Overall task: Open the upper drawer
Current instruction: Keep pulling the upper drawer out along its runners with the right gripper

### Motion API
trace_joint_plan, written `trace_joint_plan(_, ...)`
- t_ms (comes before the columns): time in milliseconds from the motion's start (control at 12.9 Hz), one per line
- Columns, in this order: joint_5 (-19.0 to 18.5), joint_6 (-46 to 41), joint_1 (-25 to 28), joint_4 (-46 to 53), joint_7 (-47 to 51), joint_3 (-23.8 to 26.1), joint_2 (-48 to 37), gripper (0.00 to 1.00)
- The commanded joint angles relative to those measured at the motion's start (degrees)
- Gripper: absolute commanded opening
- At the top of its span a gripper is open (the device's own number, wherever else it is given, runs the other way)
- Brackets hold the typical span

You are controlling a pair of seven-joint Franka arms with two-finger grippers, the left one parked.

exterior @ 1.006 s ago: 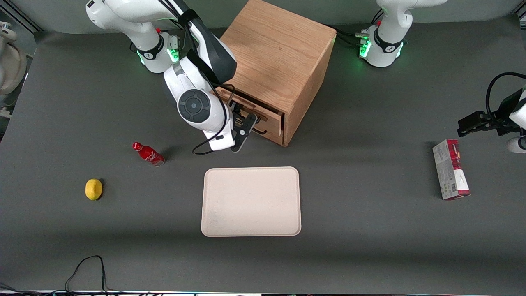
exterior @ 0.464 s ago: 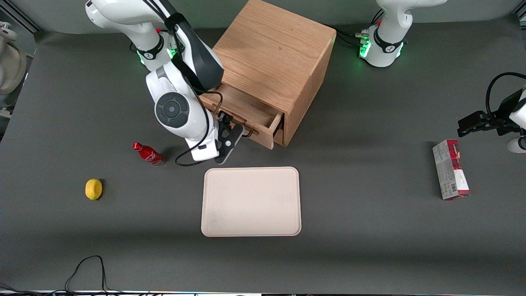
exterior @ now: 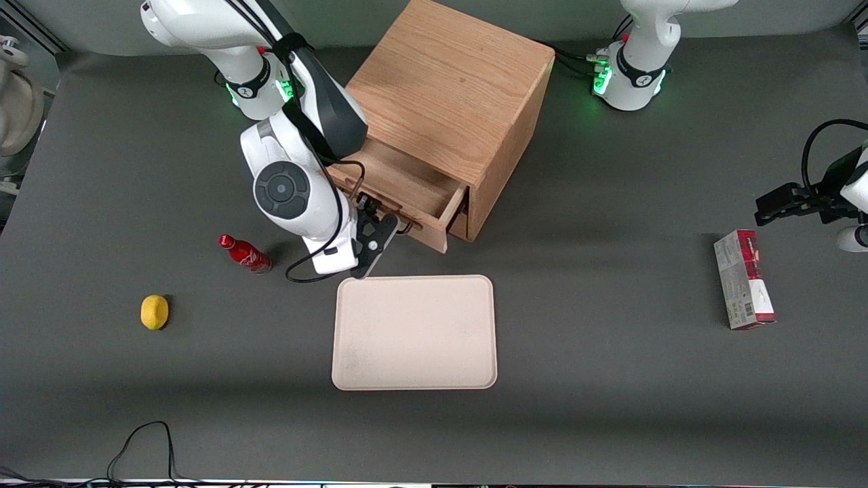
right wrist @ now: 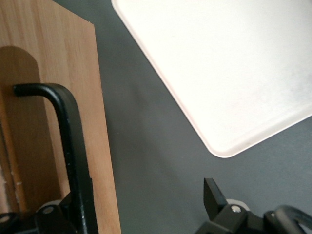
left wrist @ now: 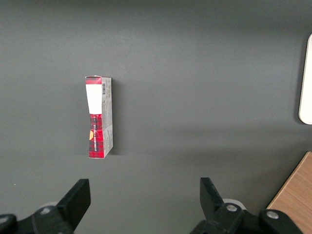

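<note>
Right wrist view – gripper (right wrist: 146,204) fingers apart beside black handle (right wrist: 68,146) (front view: upper drawer (exterior: 400,193) out).

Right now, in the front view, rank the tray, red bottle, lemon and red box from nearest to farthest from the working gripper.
The gripper is at the upper drawer's handle.
1. Tray: just nearer the camera than the gripper.
2. Red bottle: toward the working arm's end.
3. Lemon: farther out that way.
4. Red box: toward the parked arm's end.
</note>
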Motion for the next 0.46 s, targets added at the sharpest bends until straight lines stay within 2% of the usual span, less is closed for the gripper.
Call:
trace_joint_plan(0, -0.8, -0.3, -2.2, 5.1, -2.4, -0.1, 3.0, 1.0)
trace_joint_plan(387, -0.7, -0.4, -5.3, 8.7, -4.9, 0.0, 5.8, 1.0)
